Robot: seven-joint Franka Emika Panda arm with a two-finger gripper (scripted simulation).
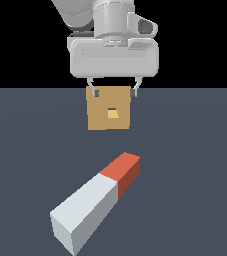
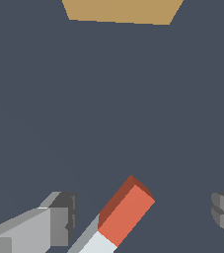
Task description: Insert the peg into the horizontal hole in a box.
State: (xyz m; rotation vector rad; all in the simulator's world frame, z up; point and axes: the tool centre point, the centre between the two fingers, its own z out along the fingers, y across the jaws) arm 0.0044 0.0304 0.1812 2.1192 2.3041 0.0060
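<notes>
Grey floor (image 1: 195,165), loose peg (image 1: 97,202), seemingly.

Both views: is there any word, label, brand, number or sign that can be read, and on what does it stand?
None can be read in either view.
The peg has plain grey-white and red-orange faces, no marks.
The box is plain tan; its hole is only a lighter opening.
The end effector and its grey housing bear no lettering or logo.
The dark floor is unmarked.

Peg (image 1: 96,201) flat, apart from box (image 1: 108,108).
</notes>
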